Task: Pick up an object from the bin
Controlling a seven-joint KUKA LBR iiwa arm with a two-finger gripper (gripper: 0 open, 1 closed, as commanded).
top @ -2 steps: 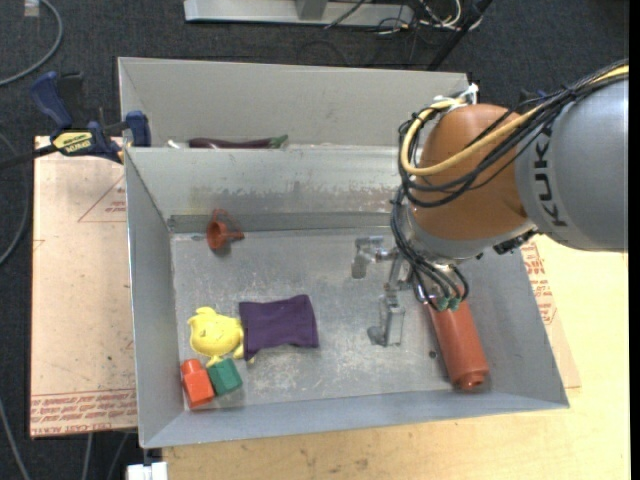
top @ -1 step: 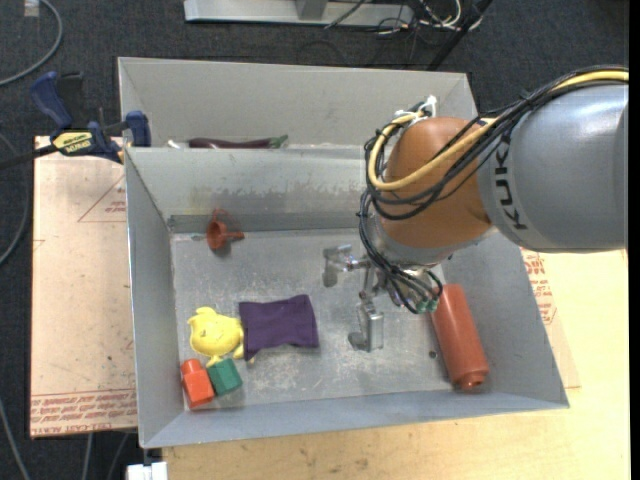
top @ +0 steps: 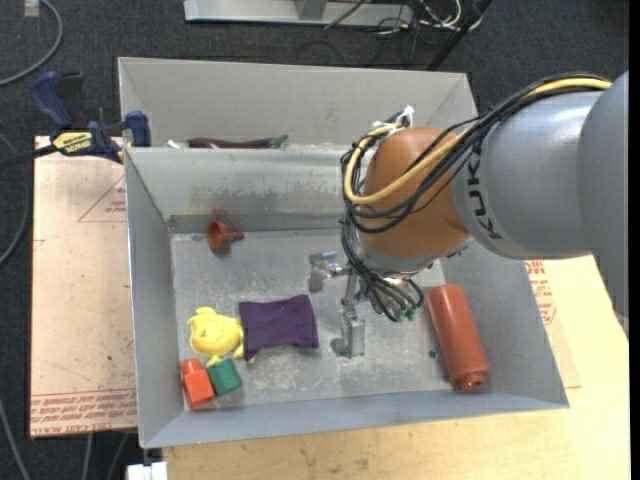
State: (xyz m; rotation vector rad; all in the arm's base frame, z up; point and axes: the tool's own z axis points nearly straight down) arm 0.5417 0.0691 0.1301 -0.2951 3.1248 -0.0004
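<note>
My gripper hangs over the middle of the bin floor, open, with one finger toward the back and the other toward the front; only bare floor lies between them. A crumpled purple cloth lies just left of the front finger, close to it but apart. To the right of the gripper, a red-brown cylinder rests lengthwise near the right wall.
A yellow toy figure sits at the cloth's left edge, with an orange block and a green block in the front left corner. A small rust-coloured piece lies near the back wall. The orange wrist cover and cables overhang the bin's back right.
</note>
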